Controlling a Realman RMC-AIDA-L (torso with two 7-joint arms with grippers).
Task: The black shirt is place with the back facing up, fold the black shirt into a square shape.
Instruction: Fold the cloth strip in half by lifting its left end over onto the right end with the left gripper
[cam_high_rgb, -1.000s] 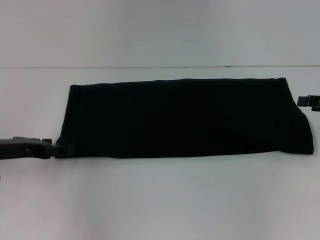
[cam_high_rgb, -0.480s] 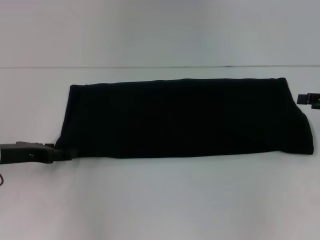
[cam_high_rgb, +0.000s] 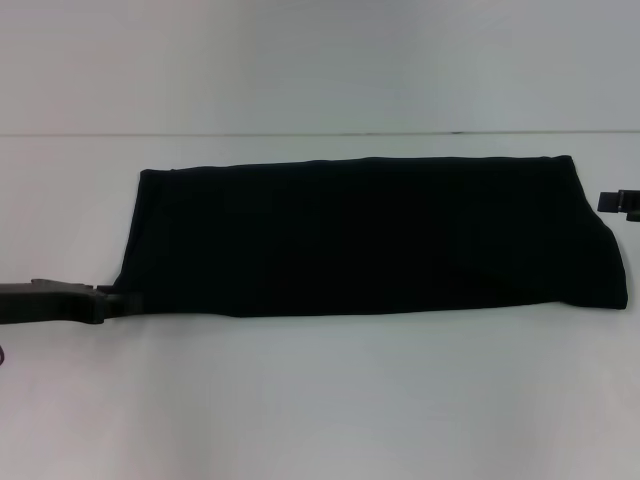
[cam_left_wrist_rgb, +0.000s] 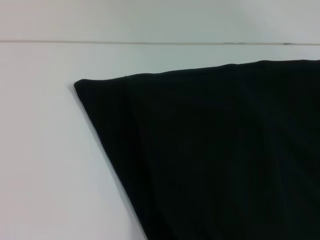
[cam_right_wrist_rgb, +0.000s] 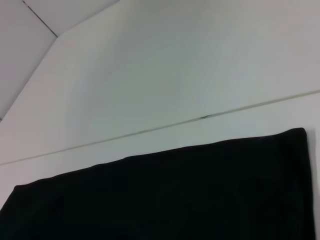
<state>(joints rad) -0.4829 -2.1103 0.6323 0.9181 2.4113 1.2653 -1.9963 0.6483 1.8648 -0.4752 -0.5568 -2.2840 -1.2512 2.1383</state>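
Black shirt lies flat on the white desk, folded into a long dark band that runs crosswise between the two arms, with plain cloth facing up and no lettering showing. Its far edge is nearly straight, its near edge runs a little unevenly, and the end toward the right arm is taller than the end toward the left arm, where the side slants outward down to a near corner. The left gripper is low at the desk surface, reaching in from the robot's left side, and its tip is right at that near corner of the shirt, touching or almost touching the cloth; I cannot tell whether it is wide, narrow or clamped on the fabric, because the dark tip merges with the dark cloth. From the left wrist view the shirt fills the area just ahead of that arm, with one rounded corner and a slanting edge lying on the bare desk. The right gripper shows only as a small dark piece at the edge of the head view, just beside the shirt's other end near its far corner and apart from the cloth; its opening cannot be told either. The right wrist view shows the shirt's far edge and one corner lying smooth on the desk.
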